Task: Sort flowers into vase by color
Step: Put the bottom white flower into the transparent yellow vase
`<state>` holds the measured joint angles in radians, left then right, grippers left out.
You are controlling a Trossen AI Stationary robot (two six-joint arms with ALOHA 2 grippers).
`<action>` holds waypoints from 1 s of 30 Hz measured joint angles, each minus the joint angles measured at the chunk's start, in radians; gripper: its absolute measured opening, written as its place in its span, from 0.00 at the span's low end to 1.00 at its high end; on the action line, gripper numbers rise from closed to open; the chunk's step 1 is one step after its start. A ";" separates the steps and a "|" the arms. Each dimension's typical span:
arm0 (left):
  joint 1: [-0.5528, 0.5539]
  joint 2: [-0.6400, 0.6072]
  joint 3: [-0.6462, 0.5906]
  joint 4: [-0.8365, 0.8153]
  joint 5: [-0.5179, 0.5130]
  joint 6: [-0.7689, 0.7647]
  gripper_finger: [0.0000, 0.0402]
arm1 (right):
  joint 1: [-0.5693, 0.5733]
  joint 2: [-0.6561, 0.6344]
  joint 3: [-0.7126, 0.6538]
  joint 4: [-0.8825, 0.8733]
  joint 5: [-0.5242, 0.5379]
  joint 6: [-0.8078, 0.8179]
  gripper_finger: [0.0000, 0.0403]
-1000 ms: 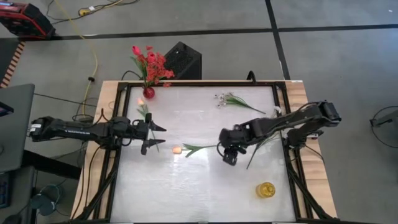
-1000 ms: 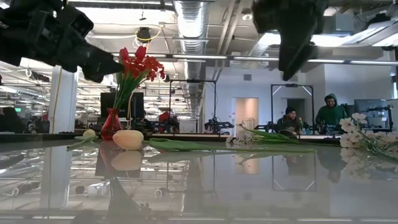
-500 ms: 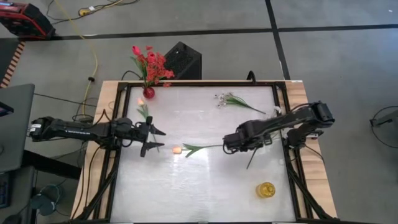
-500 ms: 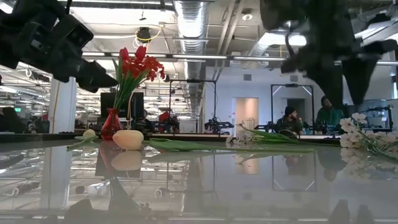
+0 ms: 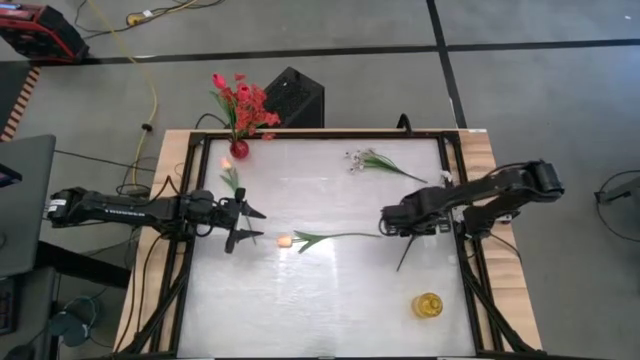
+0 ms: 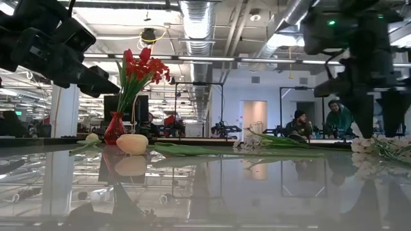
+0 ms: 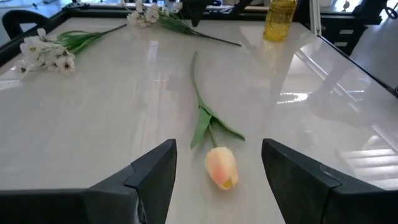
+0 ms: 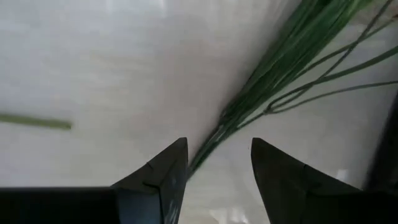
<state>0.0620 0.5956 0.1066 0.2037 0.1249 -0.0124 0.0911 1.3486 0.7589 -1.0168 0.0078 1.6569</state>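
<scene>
High view. Left gripper (image 5: 243, 223) near the table's (image 5: 330, 300) left edge, jaws apart, empty, facing the pale orange tulip (image 5: 284, 241) just beside it. Tulip's stem running toward the right gripper (image 5: 392, 222), which sits low at the right edge, close to a loose bundle of green stems (image 5: 415, 241). Red vase (image 5: 239, 149) at the far left corner, red blooms (image 5: 241, 101) already in. White sprig (image 5: 360, 158) near the far edge; yellow vase (image 5: 428, 305) at the near right corner.

Low view. Orange bud (image 6: 132, 144) flat on the table, red vase (image 6: 115, 128) behind it. Dark gripper (image 6: 366, 70) hanging over white blossoms (image 6: 369, 149) at the right side.

Left wrist view. Bud (image 7: 221, 167) centred between the two fingers (image 7: 152, 174), not touched. Judgement: advance past the bud and close on the stem just behind the leaves; pinching the head risks crushing or slipping.

Right wrist view. Fingers (image 8: 163, 175) spread, nothing held, stem bundle (image 8: 261, 93) passing through the gap. Judgement: descend square across the stems, close low so thin strands don't escape; take one colour group only.
</scene>
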 joint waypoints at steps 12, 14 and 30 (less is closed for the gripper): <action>0.000 0.000 0.001 -0.013 -0.009 -0.036 0.56 | 0.083 0.000 -0.131 0.158 0.097 0.143 0.50; 0.000 0.000 0.001 -0.013 -0.009 -0.051 0.56 | 0.087 0.030 -0.141 0.179 0.093 0.142 0.50; 0.000 0.000 0.001 -0.042 -0.008 -0.107 0.56 | 0.131 0.049 0.077 -0.011 0.141 -0.081 0.05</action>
<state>0.0620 0.5957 0.1078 0.1619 0.1165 -0.1196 0.2224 1.3974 0.8362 -1.0280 0.1490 1.5760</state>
